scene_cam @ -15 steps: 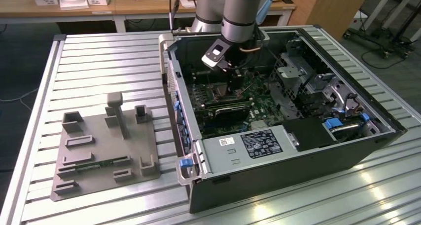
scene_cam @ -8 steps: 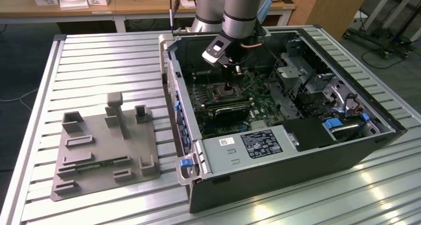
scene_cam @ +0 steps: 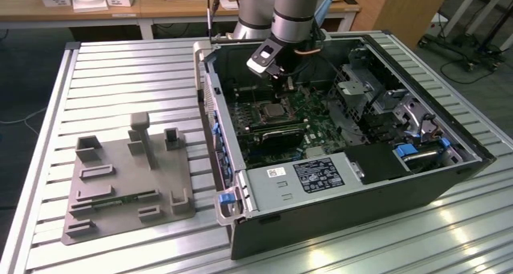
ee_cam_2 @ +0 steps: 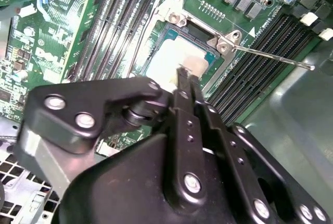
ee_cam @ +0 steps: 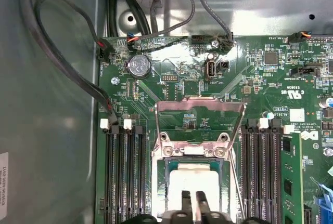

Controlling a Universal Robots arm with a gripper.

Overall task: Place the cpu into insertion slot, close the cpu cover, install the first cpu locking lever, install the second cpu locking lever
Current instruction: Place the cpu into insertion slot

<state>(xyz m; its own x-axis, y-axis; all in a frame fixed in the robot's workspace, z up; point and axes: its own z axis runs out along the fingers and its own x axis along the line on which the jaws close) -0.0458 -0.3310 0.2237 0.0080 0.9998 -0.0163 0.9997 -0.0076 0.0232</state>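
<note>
Claw (ee_cam: 193,197) pinched almost shut is how I hang over the board, with a sliver of gap between my two black fingers (ee_cam: 186,203) and nothing I can see held in it. I judge the narrow set is what lets me reach down among the parts without knocking the memory slots (ee_cam: 125,177) that flank the socket on both sides.

My tips sit right over the cpu (ee_cam: 209,178). Its pale top lies flat and square inside the slot (ee_cam: 162,174), so I take it to be seated. Whether I press on it or hover just above, I cannot tell.

The cover (ee_cam: 200,105) stands tilted up off the slot, at the edge toward the coin battery (ee_cam: 139,66). That leaves the socket open from above, which is why I can come straight down on the chip. In the second wrist view a thin lever (ee_cam_2: 270,55) sticks out free beside the slot, clamping nothing. I judge that both the cover and this lever have been opened.

In the exterior view the case (scene_cam: 449,136) lies on its side on the slatted table (scene_cam: 120,76), so the board faces up and my arm drops into it from the far side. The slot is in the far part of the case, toward the exterior view's left. A grey holder (scene_cam: 128,184) rests on the table well apart, further to the exterior view's left.
</note>
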